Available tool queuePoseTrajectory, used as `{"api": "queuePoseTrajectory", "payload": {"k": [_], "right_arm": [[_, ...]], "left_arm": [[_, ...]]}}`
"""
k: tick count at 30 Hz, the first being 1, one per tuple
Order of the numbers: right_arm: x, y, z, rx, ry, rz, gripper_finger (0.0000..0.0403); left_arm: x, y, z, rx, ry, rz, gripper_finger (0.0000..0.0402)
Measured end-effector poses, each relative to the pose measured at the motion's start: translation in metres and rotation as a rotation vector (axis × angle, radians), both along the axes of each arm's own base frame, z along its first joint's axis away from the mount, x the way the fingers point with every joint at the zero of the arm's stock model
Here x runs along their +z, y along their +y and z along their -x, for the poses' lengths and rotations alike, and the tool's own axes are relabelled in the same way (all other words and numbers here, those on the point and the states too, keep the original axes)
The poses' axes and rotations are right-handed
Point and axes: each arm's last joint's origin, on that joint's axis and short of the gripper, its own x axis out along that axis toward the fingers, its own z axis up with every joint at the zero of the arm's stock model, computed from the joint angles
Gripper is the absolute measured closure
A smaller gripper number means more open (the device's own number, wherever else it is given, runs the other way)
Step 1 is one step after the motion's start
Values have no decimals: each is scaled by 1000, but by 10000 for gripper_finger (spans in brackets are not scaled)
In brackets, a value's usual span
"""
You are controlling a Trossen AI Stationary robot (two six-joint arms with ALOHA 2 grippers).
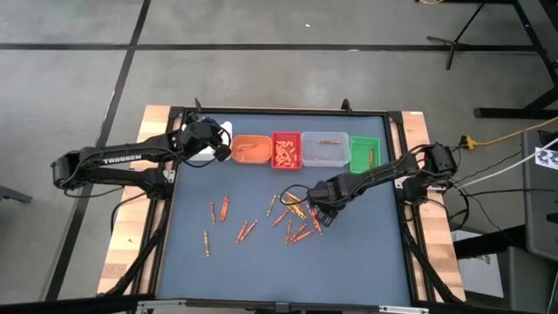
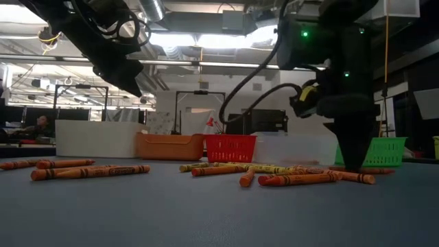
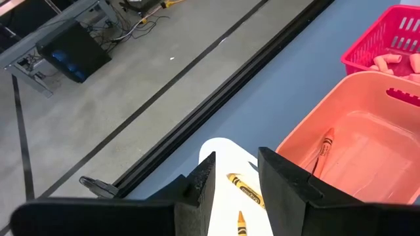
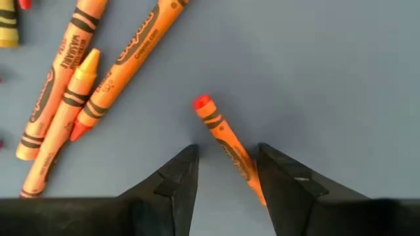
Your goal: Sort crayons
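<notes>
- Right gripper (image 1: 319, 212) down at table level, roughly centre of the mat, at 6 o'clock from the clear bin (image 1: 324, 150). Fingers spread, straddling one orange-red crayon (image 4: 226, 144) lying flat between them; can't see either pad touching it, so not gripped.
- More loose crayons (image 1: 292, 222) scattered from 9 to 7 o'clock of that gripper, farther ones (image 1: 218, 214) toward the mat's left side.
- Left gripper (image 1: 218, 144) hovers above the white bin (image 3: 220, 154) at the left end of the bin row. Fingers apart, nothing in them; two yellow crayons (image 3: 245, 190) sit in the bin below.
- Orange bin (image 1: 250, 149) next in the row holds one orange crayon (image 3: 324, 145); red bin (image 1: 286, 150) has a pile; green bin (image 1: 365, 152) at the right end.
</notes>
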Motion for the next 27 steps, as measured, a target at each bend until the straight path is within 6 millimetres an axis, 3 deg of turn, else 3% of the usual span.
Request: {"api": "queuePoseTrajectory", "payload": {"k": [9,22,27], "right_arm": [[0,-1,1,9,6,21,256],[0,-2,1,75,6,61,388],[0,-2,1,83,6,62,385]], "left_arm": [[0,0,0,0,0,0,303],[0,0,0,0,-1,0,303],[0,0,0,1,-1,0,303]]}}
